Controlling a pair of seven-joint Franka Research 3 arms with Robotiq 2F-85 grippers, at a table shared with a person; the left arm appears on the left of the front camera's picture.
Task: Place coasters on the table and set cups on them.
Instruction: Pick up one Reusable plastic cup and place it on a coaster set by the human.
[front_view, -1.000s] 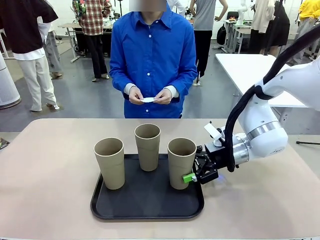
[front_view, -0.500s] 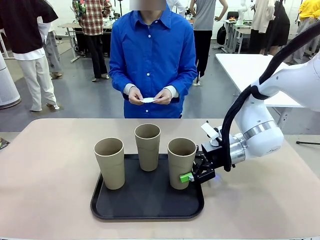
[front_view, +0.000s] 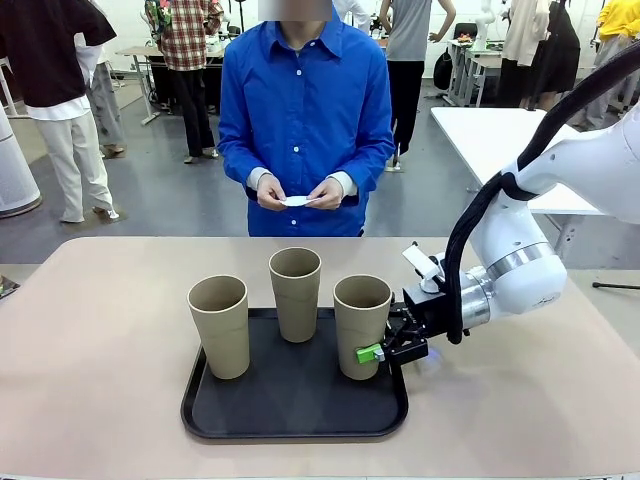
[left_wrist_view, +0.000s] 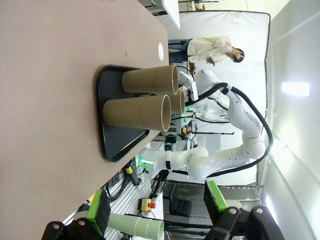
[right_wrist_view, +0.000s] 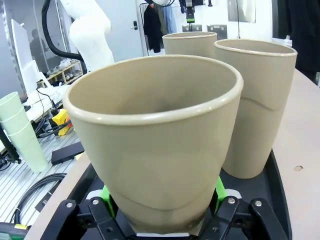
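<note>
My right hand (front_view: 374, 353) is clamped low on the nearest cup (front_view: 362, 325). Its green pads press the smooth matte khaki wall, which tapers down from a wide rounded rim. Beyond it from the hand stand the middle cup (front_view: 296, 290) and the far cup (front_view: 219, 325), all on a black round-cornered tray (front_view: 295, 405) on the tan worktop (front_view: 100, 340). A second ago this hand sat slightly back with its pads apart. My left hand (left_wrist_view: 157, 210) has its fingers apart.

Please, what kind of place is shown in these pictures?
Probably a robotics lab or test hall: the white right arm grips a khaki cup at the beige table, loose cables lie beside it, and people stand among other tables behind.
</note>
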